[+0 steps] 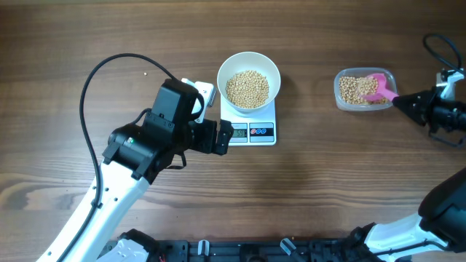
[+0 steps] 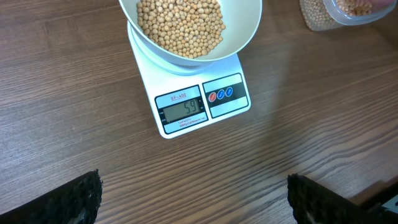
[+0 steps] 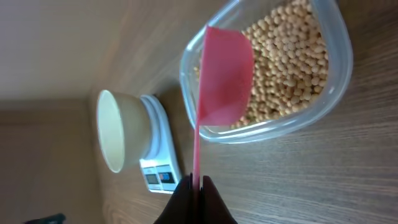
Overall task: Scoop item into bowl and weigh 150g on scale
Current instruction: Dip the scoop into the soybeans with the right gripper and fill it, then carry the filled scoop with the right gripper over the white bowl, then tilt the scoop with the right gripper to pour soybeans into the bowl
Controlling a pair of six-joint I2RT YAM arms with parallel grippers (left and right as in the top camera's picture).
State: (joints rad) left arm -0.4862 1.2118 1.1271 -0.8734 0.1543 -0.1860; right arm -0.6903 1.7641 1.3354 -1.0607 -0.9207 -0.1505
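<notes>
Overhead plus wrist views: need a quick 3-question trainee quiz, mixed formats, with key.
1. True or false: the bowl of beans stands on the scale.
2. The right end effector holds the pink scoop over: A) the bowl B) the clear tub C) bare table.
3. Fill in: the left end effector's jaws stand ___.
Key: 1 true; 2 B; 3 open.
</notes>
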